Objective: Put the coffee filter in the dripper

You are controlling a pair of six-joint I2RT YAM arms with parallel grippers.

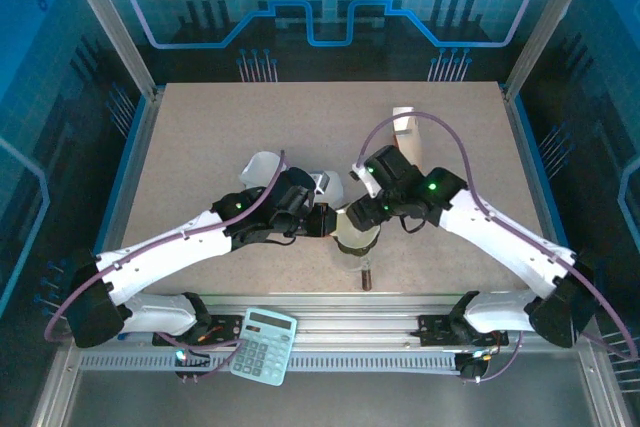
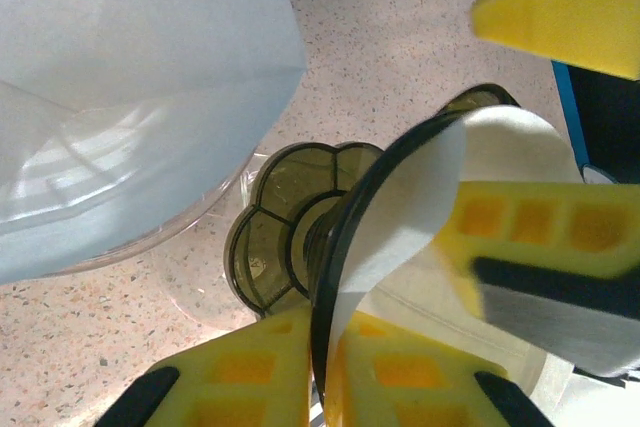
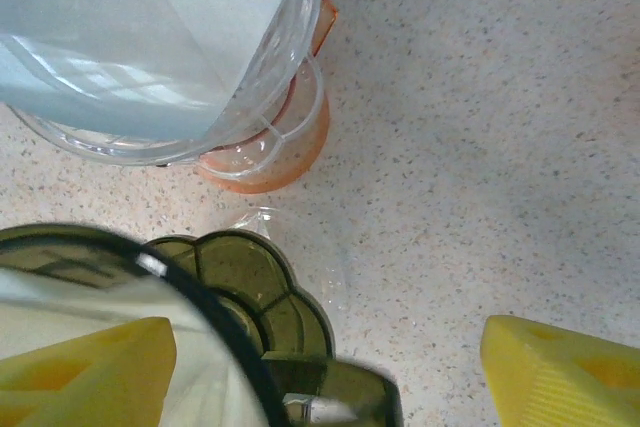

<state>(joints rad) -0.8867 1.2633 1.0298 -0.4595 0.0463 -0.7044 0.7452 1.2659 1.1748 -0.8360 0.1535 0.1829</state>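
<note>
The dripper (image 1: pixel 357 243) is olive-tinted with a dark rim and a scalloped base (image 2: pixel 285 232), and it stands at the table's near middle. The white coffee filter (image 2: pixel 425 192) lies inside it against the rim. My left gripper (image 2: pixel 325 342) is shut on the rim and the filter's edge, one yellow finger outside and one inside. My right gripper (image 3: pixel 330 387) is open. Its left finger (image 3: pixel 85 372) rests on the filter (image 3: pixel 60 307) inside the dripper (image 3: pixel 250 287), and its other finger (image 3: pixel 565 377) hangs over bare table. Both grippers (image 1: pixel 325 220) (image 1: pixel 365 209) meet over the dripper.
A clear glass vessel (image 3: pixel 150 47) with pale paper in it and an orange base stands just beyond the dripper, also at the left (image 1: pixel 262 169). A white block (image 1: pixel 403 119) sits at the back. A calculator (image 1: pixel 264 345) lies on the front rail.
</note>
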